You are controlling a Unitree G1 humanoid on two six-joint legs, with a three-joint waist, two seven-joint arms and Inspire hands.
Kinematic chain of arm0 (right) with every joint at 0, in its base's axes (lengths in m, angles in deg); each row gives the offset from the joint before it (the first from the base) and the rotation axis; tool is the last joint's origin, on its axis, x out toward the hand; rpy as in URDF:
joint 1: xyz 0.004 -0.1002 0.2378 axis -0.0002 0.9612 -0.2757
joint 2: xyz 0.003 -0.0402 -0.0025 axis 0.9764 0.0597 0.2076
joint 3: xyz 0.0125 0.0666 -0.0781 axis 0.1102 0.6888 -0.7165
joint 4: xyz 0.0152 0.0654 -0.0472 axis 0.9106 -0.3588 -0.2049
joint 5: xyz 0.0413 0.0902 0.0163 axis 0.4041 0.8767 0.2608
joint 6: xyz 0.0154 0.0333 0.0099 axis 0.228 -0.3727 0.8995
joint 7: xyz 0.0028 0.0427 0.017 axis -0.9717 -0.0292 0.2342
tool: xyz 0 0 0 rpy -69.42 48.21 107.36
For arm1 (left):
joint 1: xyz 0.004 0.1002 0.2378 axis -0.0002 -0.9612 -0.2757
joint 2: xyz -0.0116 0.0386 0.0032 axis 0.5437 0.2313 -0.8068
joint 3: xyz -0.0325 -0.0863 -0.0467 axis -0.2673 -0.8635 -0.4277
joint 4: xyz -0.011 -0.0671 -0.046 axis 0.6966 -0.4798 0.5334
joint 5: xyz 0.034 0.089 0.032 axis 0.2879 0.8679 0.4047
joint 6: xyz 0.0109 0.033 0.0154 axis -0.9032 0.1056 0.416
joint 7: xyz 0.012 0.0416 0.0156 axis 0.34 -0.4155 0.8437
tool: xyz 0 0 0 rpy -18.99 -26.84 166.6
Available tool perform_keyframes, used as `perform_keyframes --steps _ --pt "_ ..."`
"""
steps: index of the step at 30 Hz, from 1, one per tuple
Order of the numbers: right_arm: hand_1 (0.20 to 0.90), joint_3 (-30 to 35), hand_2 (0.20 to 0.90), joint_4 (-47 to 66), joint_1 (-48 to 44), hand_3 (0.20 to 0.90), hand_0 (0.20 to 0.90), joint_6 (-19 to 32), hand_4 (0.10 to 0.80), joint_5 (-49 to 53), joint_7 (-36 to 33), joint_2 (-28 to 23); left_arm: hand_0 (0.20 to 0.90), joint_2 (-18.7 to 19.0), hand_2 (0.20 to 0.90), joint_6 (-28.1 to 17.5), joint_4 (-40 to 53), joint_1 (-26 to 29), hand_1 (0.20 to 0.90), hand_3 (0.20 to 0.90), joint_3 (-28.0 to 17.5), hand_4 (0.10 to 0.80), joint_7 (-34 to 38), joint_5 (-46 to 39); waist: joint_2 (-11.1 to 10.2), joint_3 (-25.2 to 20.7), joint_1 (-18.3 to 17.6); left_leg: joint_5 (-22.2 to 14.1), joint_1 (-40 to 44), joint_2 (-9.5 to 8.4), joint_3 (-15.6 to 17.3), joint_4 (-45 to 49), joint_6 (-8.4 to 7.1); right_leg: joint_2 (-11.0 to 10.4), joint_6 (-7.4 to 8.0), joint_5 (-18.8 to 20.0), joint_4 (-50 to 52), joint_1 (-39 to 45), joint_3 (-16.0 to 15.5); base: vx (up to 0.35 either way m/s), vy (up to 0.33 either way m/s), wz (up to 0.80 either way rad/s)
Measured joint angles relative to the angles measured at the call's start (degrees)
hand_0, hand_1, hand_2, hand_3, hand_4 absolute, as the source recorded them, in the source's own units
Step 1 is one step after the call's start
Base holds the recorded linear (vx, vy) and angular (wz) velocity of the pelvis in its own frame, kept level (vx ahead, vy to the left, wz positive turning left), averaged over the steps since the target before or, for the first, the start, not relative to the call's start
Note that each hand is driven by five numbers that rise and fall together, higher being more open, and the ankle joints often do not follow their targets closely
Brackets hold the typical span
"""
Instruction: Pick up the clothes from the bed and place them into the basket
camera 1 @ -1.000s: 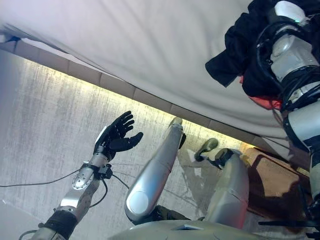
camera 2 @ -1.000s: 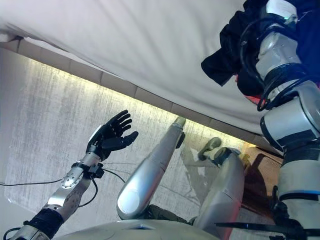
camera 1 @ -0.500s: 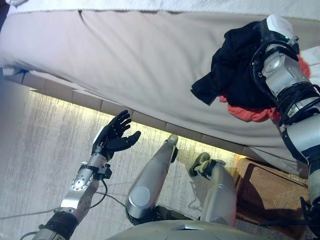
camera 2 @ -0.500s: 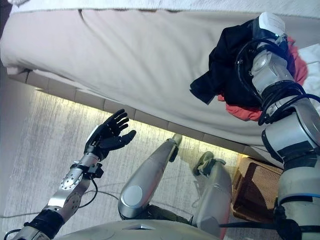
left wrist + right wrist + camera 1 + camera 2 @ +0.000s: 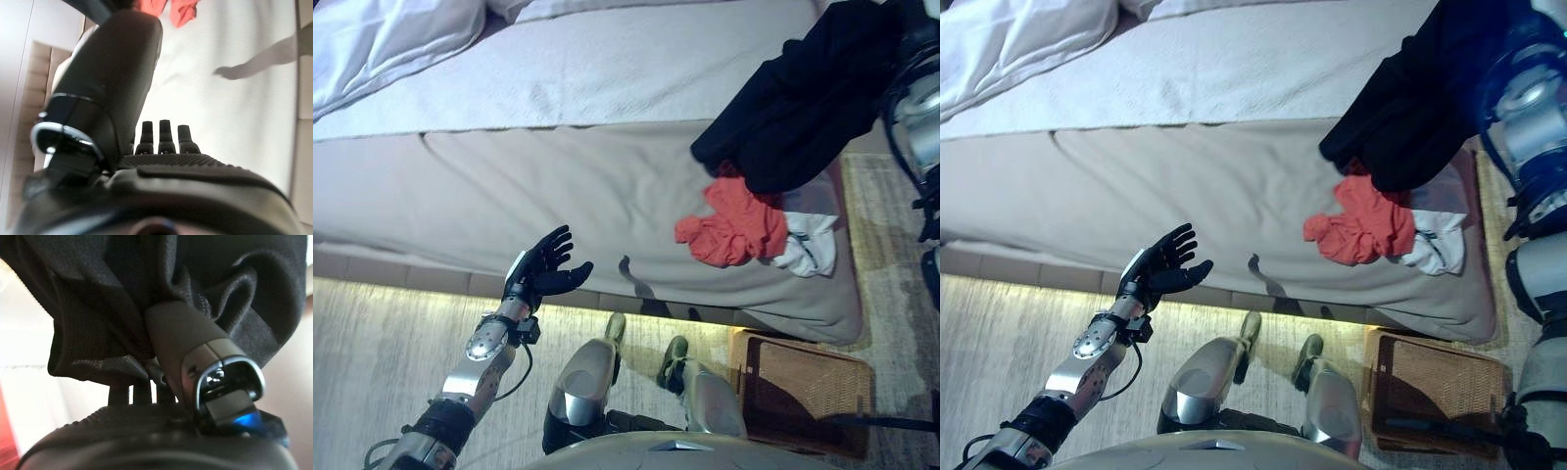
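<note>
My right hand (image 5: 181, 342) is shut on a black garment (image 5: 803, 98), with the thumb pressed into the cloth, and holds it up over the bed's (image 5: 558, 176) right end. The garment hangs down and hides the hand in the eye views. Below it a red garment (image 5: 729, 225) and a white and grey one (image 5: 808, 245) lie crumpled near the bed's front right corner. A brown wicker basket (image 5: 803, 351) stands on the floor under that corner. My left hand (image 5: 546, 269) is open and empty, palm facing right, in front of the bed's side; it also shows in the left wrist view (image 5: 161, 137).
White bedding (image 5: 382, 39) lies bunched at the bed's far left. A lit strip runs along the floor under the bed's edge (image 5: 431, 289). A rug (image 5: 891, 245) lies on the floor right of the bed.
The whole view has shifted, so the camera has moved. My right hand has raised the black garment off the red one, which now shows more. The left hand keeps its pose.
</note>
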Motion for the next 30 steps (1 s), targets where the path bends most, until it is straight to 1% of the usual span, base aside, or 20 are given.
perform_keyframes --steps 1,3,5,6,7,8,10,13,15,17,19,21,22,25,26,27,29,30 --pt "0.3 0.03 0.3 -0.03 -0.3 0.2 0.3 0.59 0.1 0.45 0.25 -1.2 0.9 -1.17 0.9 1.09 -3.91 0.62 0.9 0.9 0.84 0.8 -0.22 0.01 -0.1 -2.83 -1.01 0.54 0.76 0.27 0.67 -1.64 0.13 0.68 0.18 1.77 -3.12 1.14 0.87 -0.007 0.021 -0.31" --pt "0.3 0.03 0.3 0.01 -0.83 0.2 0.3 1.48 0.1 1.06 0.55 -1.68 0.9 -1.92 0.9 1.94 -6.93 0.68 0.9 0.9 1.0 0.8 -0.79 0.02 -0.17 -3.19 -2.7 0.77 3.5 0.62 1.99 -3.05 0.1 1.42 0.02 3.81 -7.22 4.65 1.65 -0.013 0.02 -0.42" --pt "0.3 0.03 0.3 0.52 -0.81 0.2 0.3 1.73 0.1 1.11 1.02 -2.03 0.9 -2.54 0.9 2.36 -11.0 0.69 0.9 0.9 2.06 0.8 -1.0 0.05 -0.8 -6.25 -5.27 0.77 5.13 0.77 3.83 -5.34 0.09 2.03 0.31 5.67 -12.35 6.97 3.33 -0.026 0.02 -0.44" --pt "0.3 0.04 0.3 0.95 -0.78 0.2 0.3 1.74 0.1 1.11 1.01 -2.36 0.9 -2.77 0.9 2.46 -11.6 0.79 0.9 0.9 2.12 0.8 -1.01 0.08 -0.83 -6.75 -5.91 0.77 5.26 0.8 4.18 -5.48 0.09 2.15 0.25 6.31 -13.36 7.31 3.6 -0.04 0.026 -0.37" --pt "0.3 0.04 0.3 2.07 -0.73 0.2 0.3 1.75 0.1 1.09 1.01 -3.18 0.9 -3.43 0.9 2.46 -12.62 1.15 0.9 0.9 2.09 0.8 -1.0 0.39 -0.81 -7.12 -7.04 0.77 5.86 0.87 4.95 -5.81 0.09 2.35 0.23 7.66 -15.16 8.14 4.65 -0.044 0.027 -0.47" --pt "0.3 0.15 0.3 4.15 -0.69 0.2 0.3 1.77 0.1 1.08 1.0 -3.8 0.9 -3.87 0.9 2.43 -13.93 1.68 0.9 0.9 2.02 0.8 -1.03 1.09 -0.89 -7.19 -8.51 0.77 6.82 0.91 6.47 -6.25 0.08 2.55 -0.01 8.83 -17.09 9.24 5.85 -0.036 0.021 -0.56" --pt "0.3 1.33 0.3 6.7 -0.01 0.2 0.3 2.0 0.1 1.07 0.95 -4.63 0.9 -4.99 0.9 2.44 -16.6 3.29 0.9 0.9 1.92 0.8 -1.2 1.83 -0.86 -7.26 -10.05 0.77 7.75 0.87 7.65 -6.84 0.08 2.57 -0.09 9.38 -18.2 9.93 6.86 -0.017 0.007 -0.47" --pt "0.3 4.85 0.3 9.32 3.31 0.2 0.3 2.24 0.1 1.05 0.84 -6.37 0.9 -6.68 0.9 2.34 -18.35 5.4 0.9 0.9 1.76 0.8 -1.78 2.83 -0.73 -7.85 -12.88 0.77 8.61 1.07 8.88 -7.98 0.08 2.87 -0.08 9.38 -18.2 9.61 8.37 -0.02 -0.006 -0.26" --pt "0.3 7.74 0.3 11.26 7.49 0.2 0.3 2.16 0.1 1.04 0.95 -7.07 0.9 -7.59 0.9 2.2 -20.05 6.68 0.9 0.9 1.72 0.8 -2.43 4.79 -0.69 -8.37 -13.54 0.77 9.78 1.55 10.43 -9.3 0.08 3.51 -0.09 9.38 -18.2 9.47 10.17 -0.048 -0.01 -0.4" --pt "0.3 9.32 0.3 11.7 10.15 0.2 0.3 2.04 0.1 0.98 1.26 -7.1 0.9 -8.03 0.9 2.2 -20.68 7.3 0.9 0.9 1.76 0.8 -2.97 6.07 -0.81 -8.63 -15.19 0.77 10.03 1.68 11.25 -9.45 0.08 3.68 -0.09 9.38 -18.2 9.15 11.08 -0.04 -0.005 -0.27" --pt "0.3 13.08 0.3 13.65 15.34 0.2 0.3 1.95 0.1 0.99 1.68 -7.13 0.9 -8.48 0.9 2.16 -21.41 7.7 0.9 0.9 1.62 0.8 -3.32 7.31 -0.5 -9.53 -15.85 0.77 10.13 2.04 12.33 -10.73 0.08 4.35 -0.08 9.38 -18.2 8.15 12.7 0.0 -0.009 -0.34" --pt "0.3 15.7 0.3 15.49 20.6 0.2 0.3 1.93 0.1 1.04 3.19 -7.12 0.9 -8.99 0.9 2.17 -22.05 7.85 0.9 0.9 0.32 0.8 -3.27 8.32 -0.5 -9.53 -16.74 0.77 10.56 2.32 13.72 -11.28 0.08 4.81 -0.08 9.39 -18.2 7.78 14.1 0.005 -0.025 -0.38" --pt "0.3 17.13 0.3 16.35 23.72 0.2 0.3 1.84 0.1 1.05 3.87 -7.1 0.9 -9.09 0.9 2.17 -22.16 7.84 0.9 0.9 0.0 0.8 -3.22 8.81 -0.5 -9.53 -17.42 0.77 10.73 2.4 14.18 -11.35 0.08 4.96 -0.08 9.39 -18.2 7.78 14.64 0.005 -0.037 -0.3" --pt "0.3 24.21 0.3 19.38 36.67 0.2 0.3 1.73 0.1 1.08 6.07 -6.7 0.9 -9.23 0.9 2.08 -22.16 7.91 0.9 0.9 -0.97 0.8 -2.98 8.96 -0.52 -9.54 -18.74 0.77 11.38 2.84 15.77 -11.76 0.08 5.6 -0.08 9.39 -18.2 7.65 16.11 -0.003 -0.042 -0.27" --pt "0.3 26.04 0.3 19.36 39.59 0.2 0.3 1.58 0.1 1.07 6.59 -5.8 0.9 -9.23 0.9 2.09 -22.17 7.86 0.9 0.9 -1.29 0.8 -2.8 9.0 -0.51 -9.55 -19.42 0.77 11.43 2.87 15.96 -11.77 0.08 5.69 -0.07 9.4 -18.19 7.5 16.81 -0.023 -0.05 -0.31" --pt "0.3 28.13 0.3 19.29 43.84 0.2 0.3 1.05 0.1 1.06 7.35 -4.24 0.9 -9.27 0.9 2.09 -22.18 7.79 0.9 0.9 -1.79 0.8 -2.52 9.21 -0.49 -9.55 -20.51 0.77 11.68 2.95 16.82 -11.78 0.08 5.83 -0.06 9.4 -18.19 7.49 17.35 -0.027 -0.041 -0.27" --pt "0.3 29.16 0.3 18.93 47.84 0.2 0.3 0.71 0.1 1.05 8.14 -2.57 0.9 -9.25 0.9 2.04 -22.19 7.78 0.9 0.9 -2.05 0.8 -2.04 10.19 -0.42 -9.6 -21.78 0.77 11.96 3.14 17.42 -11.81 0.08 6.09 -0.05 9.41 -18.19 7.51 18.13 -0.019 -0.044 -0.26" --pt "0.3 29.33 0.3 18.57 49.67 0.2 0.3 0.78 0.1 1.03 8.35 -1.53 0.9 -9.26 0.9 2.04 -22.19 7.82 0.9 0.9 -2.05 0.8 -1.78 10.45 -0.34 -9.64 -22.61 0.77 12.05 3.31 17.63 -11.81 0.08 6.27 0.19 9.57 -18.19 7.4 18.54 -0.011 -0.061 -0.28"
